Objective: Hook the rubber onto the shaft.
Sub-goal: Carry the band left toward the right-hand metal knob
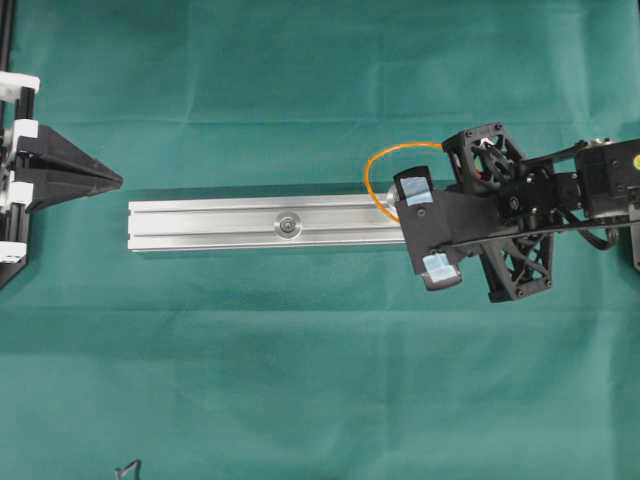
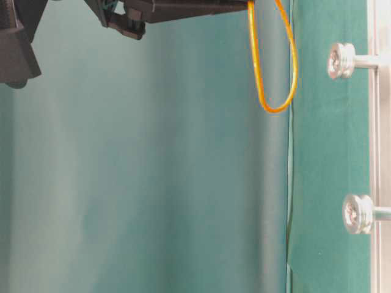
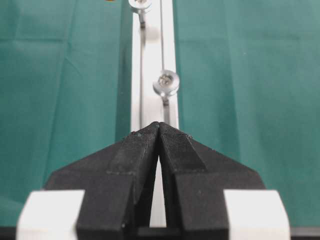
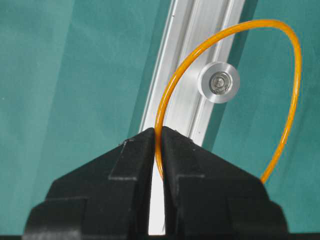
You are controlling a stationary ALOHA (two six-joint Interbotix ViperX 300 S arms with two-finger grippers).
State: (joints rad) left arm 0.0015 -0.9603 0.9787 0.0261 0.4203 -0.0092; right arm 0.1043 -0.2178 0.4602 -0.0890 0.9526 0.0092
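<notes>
The rubber [image 1: 400, 150] is a thin orange loop pinched at one point by my right gripper [image 1: 399, 212], which is shut on it over the right end of the silver rail [image 1: 200, 225]. In the right wrist view the rubber [image 4: 270, 22] arcs out from the gripper [image 4: 159, 131], and one shaft [image 4: 218, 82] shows through the loop. At table level the rubber [image 2: 273, 110] hangs apart from that shaft [image 2: 341, 60], not touching it. A second shaft [image 1: 288, 225] stands mid-rail. My left gripper [image 1: 118, 180] is shut and empty, left of the rail.
Green cloth covers the table [image 1: 320, 380]. The left wrist view looks along the rail [image 3: 150, 75] past the near shaft [image 3: 166, 83]. A small dark object [image 1: 128, 468] lies at the front left edge.
</notes>
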